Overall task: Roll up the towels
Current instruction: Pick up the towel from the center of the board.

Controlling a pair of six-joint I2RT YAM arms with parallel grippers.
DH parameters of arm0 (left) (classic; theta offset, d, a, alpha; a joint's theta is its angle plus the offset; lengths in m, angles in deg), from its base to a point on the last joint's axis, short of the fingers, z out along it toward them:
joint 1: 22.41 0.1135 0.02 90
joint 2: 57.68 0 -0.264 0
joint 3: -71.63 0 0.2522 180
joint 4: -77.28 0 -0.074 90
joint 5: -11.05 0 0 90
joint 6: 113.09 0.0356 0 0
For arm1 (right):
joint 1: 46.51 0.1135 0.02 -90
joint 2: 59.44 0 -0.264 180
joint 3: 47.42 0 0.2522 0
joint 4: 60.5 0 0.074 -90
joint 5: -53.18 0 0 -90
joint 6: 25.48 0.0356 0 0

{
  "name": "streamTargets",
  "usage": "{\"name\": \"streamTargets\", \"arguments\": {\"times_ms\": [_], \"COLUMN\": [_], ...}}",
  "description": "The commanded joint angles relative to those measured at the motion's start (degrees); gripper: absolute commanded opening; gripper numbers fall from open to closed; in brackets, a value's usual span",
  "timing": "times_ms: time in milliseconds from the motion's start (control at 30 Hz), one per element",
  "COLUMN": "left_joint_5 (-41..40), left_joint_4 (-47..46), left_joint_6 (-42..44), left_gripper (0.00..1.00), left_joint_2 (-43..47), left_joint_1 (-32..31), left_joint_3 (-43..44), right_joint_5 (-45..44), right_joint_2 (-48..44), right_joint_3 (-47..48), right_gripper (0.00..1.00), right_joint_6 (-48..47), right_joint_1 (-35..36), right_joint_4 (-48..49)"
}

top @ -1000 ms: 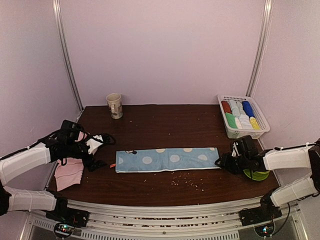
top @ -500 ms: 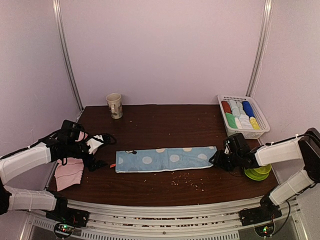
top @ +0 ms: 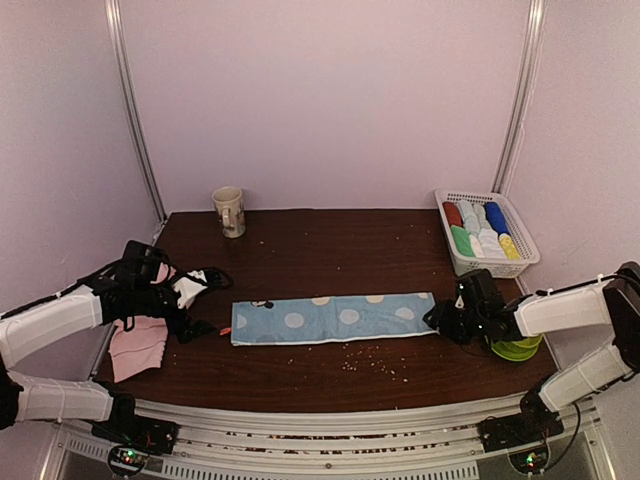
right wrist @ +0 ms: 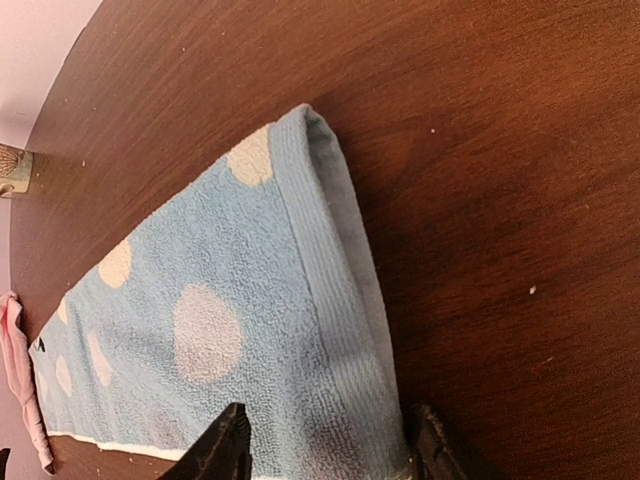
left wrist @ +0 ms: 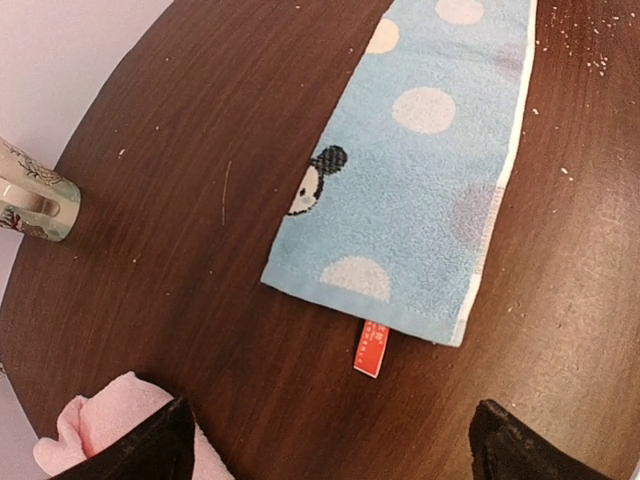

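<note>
A light blue towel (top: 335,318) with white and cream dots lies flat as a long strip across the middle of the table. Its left end with a red tag (left wrist: 370,350) shows in the left wrist view (left wrist: 420,180). Pale pink towels (top: 140,345) lie bunched at the left edge. My left gripper (top: 198,327) is open and empty just left of the tag, its midpoint over bare table (left wrist: 335,445). My right gripper (top: 437,322) is open and straddles the towel's right end (right wrist: 300,330), one finger over the cloth and one at its edge (right wrist: 328,452).
A patterned mug (top: 229,211) stands at the back left. A white slatted basket (top: 524,258) with several rolled cloths stands at the back right. A green dish (top: 515,348) lies under my right arm. Crumbs (top: 365,360) are scattered in front of the towel.
My right gripper has moved a little left onto the towel's right end. The left arm and the towel have not moved.
</note>
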Motion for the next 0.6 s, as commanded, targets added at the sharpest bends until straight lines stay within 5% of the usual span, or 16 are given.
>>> {"name": "streamTargets", "arguments": {"times_ms": [0, 567], "left_joint_5": [0.87, 0.76], "left_joint_4": [-2.62, -2.69], "left_joint_6": [-0.46, -0.34], "left_gripper": [0.98, 0.98], "left_joint_2": [-0.03, 0.41], "left_joint_1": [0.12, 0.12], "left_joint_3": [-0.67, -0.94], "right_joint_5": [-1.96, -3.73], "right_joint_2": [3.16, 11.26], "right_joint_3": [-1.24, 2.75], "right_gripper": [0.55, 0.53], "right_joint_6": [1.19, -4.21], "right_joint_1": [-0.14, -2.98], "right_joint_4": [-3.73, -6.04]}}
